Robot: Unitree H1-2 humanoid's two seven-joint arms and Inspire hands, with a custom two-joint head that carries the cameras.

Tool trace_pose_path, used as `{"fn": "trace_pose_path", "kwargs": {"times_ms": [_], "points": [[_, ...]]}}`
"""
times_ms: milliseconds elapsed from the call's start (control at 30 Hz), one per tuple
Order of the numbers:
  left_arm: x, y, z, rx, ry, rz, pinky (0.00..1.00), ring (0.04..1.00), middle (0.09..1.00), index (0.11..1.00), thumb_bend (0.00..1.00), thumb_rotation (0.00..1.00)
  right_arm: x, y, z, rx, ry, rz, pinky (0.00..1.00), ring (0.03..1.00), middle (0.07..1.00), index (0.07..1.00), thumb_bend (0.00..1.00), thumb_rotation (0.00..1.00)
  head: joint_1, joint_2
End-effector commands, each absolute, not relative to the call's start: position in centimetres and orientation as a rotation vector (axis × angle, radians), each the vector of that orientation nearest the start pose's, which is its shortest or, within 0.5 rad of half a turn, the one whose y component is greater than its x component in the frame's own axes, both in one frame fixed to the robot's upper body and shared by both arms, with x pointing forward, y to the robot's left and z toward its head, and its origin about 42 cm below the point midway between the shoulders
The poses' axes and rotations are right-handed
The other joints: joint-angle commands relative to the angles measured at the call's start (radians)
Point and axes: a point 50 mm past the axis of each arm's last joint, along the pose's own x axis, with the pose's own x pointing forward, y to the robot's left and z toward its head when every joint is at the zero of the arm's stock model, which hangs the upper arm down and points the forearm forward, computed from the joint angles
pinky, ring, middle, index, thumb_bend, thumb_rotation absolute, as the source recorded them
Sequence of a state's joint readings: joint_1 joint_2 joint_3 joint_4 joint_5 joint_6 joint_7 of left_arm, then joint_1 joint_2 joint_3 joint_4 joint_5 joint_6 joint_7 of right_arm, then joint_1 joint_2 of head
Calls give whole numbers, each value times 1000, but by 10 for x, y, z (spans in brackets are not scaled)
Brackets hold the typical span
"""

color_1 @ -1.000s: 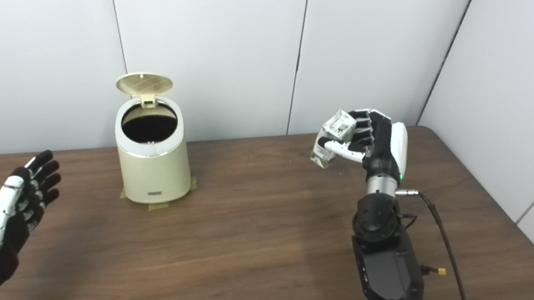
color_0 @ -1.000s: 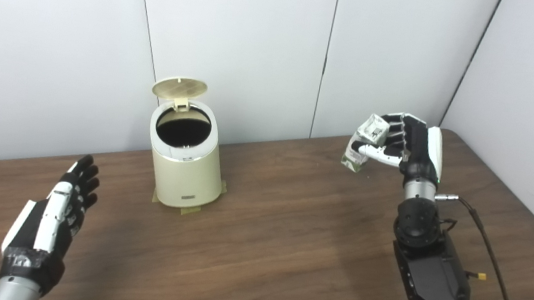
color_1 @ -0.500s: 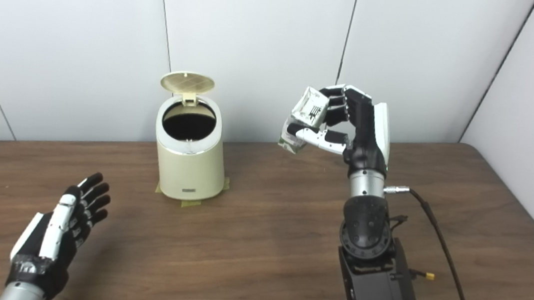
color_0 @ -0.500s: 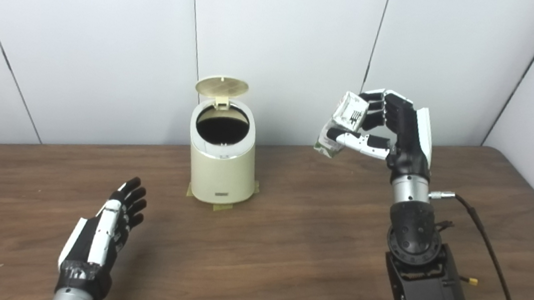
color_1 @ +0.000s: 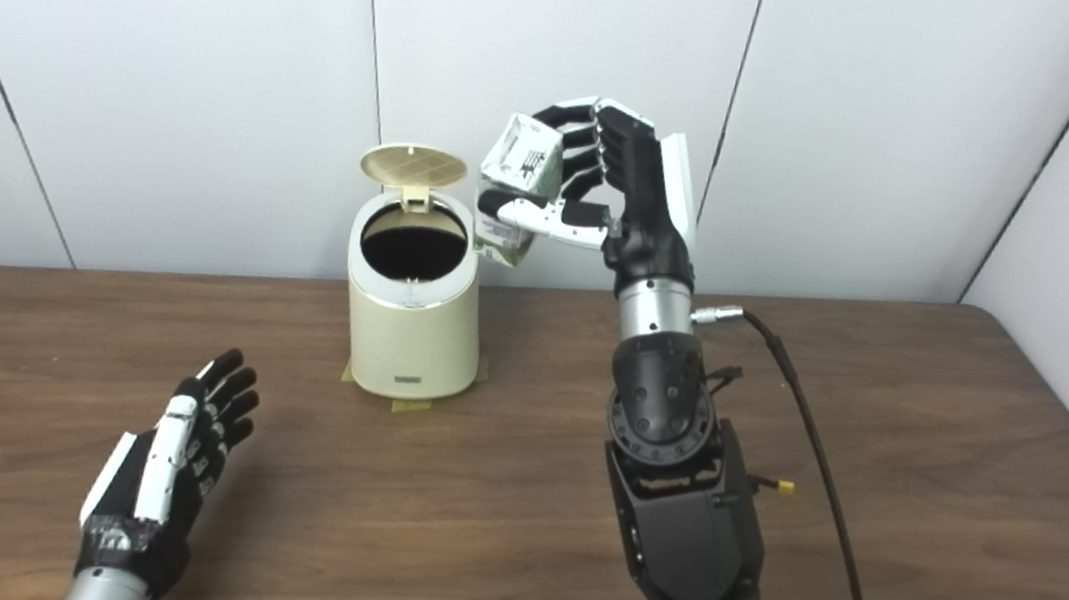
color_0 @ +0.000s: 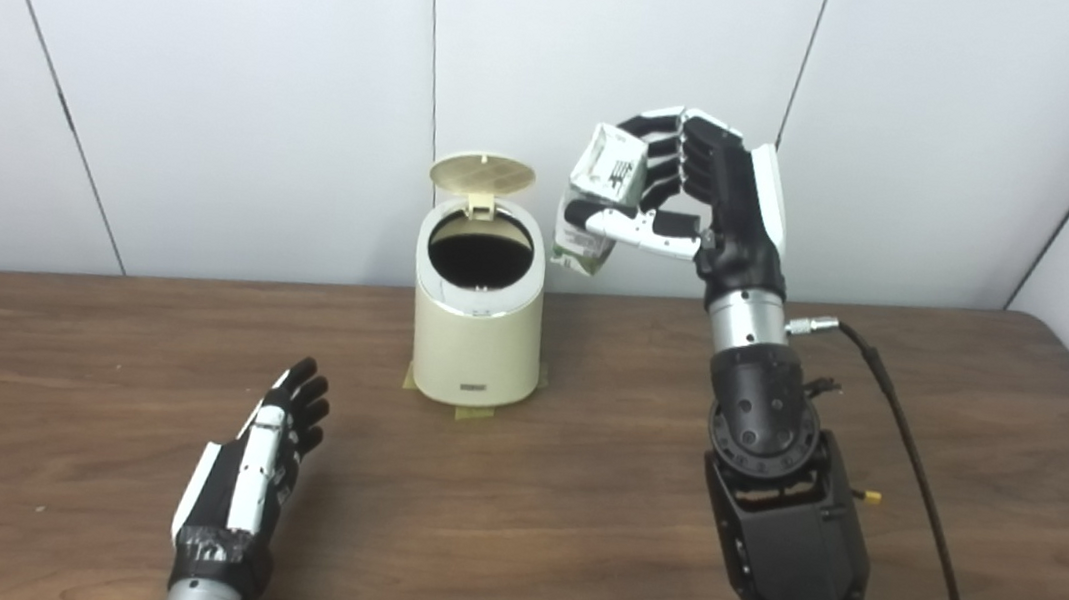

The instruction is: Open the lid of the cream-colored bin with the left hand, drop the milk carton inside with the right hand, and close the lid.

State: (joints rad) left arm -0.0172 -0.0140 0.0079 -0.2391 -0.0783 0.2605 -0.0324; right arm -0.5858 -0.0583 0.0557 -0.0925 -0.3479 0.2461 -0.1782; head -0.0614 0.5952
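Gripping the milk carton (color_0: pixel 596 201), my right hand (color_0: pixel 706 204) has risen nearer the open-lidded bin (color_0: pixel 477 319); left hand (color_0: pixel 258 470) rests released, nothing between.

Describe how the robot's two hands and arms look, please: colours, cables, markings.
Both hands, the left hand and the right hand, have black fingers and white back plates on silver metal wrists. Black tape wraps the left wrist. The right forearm is black, with a round perforated joint; a black cable plugs in at its wrist.

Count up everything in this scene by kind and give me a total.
Cream-colored bin, lid open: 1
Milk carton, held in the right hand: 1
Robot hands, counting the open left hand: 2
Wooden table: 1
Total: 5
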Motion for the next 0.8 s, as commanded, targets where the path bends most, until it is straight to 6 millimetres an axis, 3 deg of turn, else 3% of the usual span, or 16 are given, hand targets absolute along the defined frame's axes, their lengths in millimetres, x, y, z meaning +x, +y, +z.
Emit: {"fn": "trace_pose_path", "kwargs": {"times_ms": [0,133,467,767], "points": [[292,194,162,-99,-75,-67,976,955,950,953,417,1000,418,-162,342,-368,-569,-146,318,391,464,526,518,0,8,-3],[294,189,159,-86,-86,-90,997,958,945,957,393,1000,429,-148,339,-385,-552,-126,338,403,461,524,519,0,28,-13],[294,185,152,-89,-103,-82,939,941,938,944,397,1000,457,-124,317,-365,-511,-113,311,386,482,505,519,0,51,-19],[293,181,151,-104,-102,-74,919,928,930,939,409,968,468,-110,307,-323,-473,-106,337,399,505,492,519,0,66,-21]]}}
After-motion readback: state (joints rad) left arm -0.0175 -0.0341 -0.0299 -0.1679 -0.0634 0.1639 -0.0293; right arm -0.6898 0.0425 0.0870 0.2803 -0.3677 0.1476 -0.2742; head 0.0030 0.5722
